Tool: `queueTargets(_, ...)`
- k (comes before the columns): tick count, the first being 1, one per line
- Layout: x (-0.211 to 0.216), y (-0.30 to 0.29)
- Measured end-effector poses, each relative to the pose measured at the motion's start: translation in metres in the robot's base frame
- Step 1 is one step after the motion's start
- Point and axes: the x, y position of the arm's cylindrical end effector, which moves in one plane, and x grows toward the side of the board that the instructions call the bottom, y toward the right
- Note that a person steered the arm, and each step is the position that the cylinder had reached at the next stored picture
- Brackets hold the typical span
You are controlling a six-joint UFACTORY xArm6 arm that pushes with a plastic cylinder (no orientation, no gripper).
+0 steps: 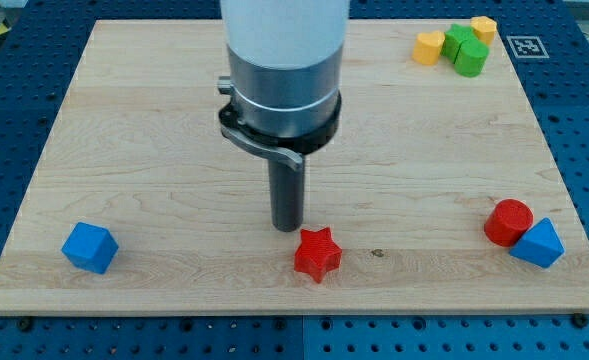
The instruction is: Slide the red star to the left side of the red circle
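Note:
The red star [317,253] lies on the wooden board near the view's bottom, about the middle. The red circle [508,222] stands far to its right, near the board's right edge, touching a blue triangle block [537,243]. My tip [288,226] is the lower end of the dark rod, just above and slightly left of the red star, close to it; I cannot tell whether they touch.
A blue cube [90,247] lies at the bottom left. At the top right is a cluster: a yellow block [429,46], two green blocks [466,50] and another yellow block [484,27]. The board's edge [294,312] runs along the bottom.

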Motion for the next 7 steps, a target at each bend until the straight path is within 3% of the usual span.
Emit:
queueTargets(4, 0.039, -0.016)
queueTargets(7, 0.039, 0.102)
